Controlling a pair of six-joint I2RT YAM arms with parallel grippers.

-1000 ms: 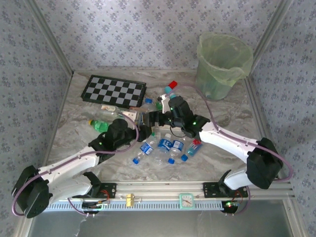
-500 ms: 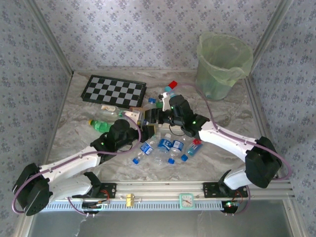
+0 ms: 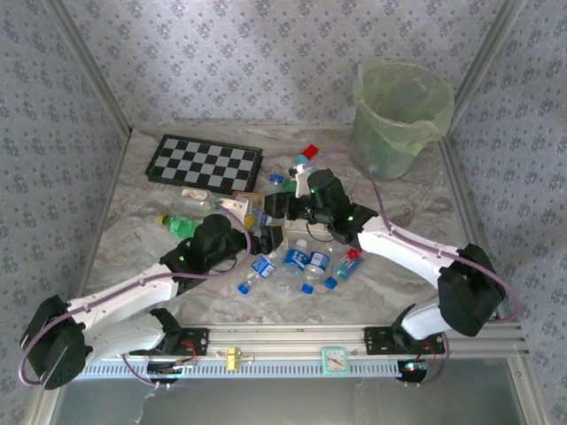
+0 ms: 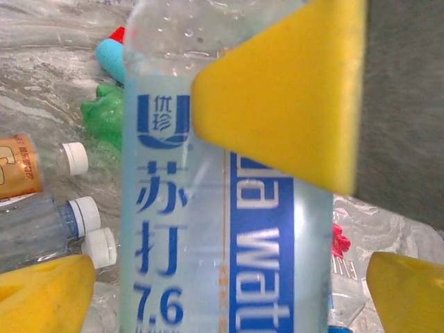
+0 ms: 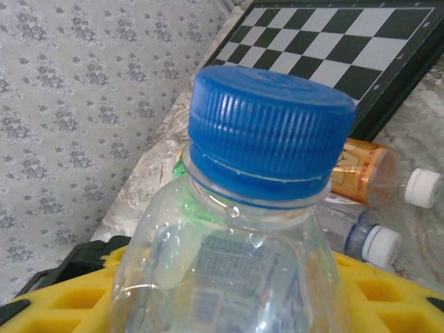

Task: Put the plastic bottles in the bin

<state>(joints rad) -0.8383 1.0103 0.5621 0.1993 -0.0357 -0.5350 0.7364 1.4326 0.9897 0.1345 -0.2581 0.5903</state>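
Observation:
A clear plastic bottle with a blue label and a blue cap hangs mid-table where the two arms meet. My right gripper is shut on it, and one of its yellow pads presses the label. My left gripper is open, with its yellow fingertips standing apart on either side of the bottle. Several more bottles lie just in front, and a green one lies to the left. The pale-green bin stands at the far right corner.
A folded chessboard lies at the back left. A teal tube with a red cap rests behind the grippers. An orange-label bottle and white-capped bottles lie beneath the grippers. Patterned walls close in the table.
My left gripper has opened and let go of the blue-label bottle. My right gripper has closed on it. Both arms stayed near mid-table.

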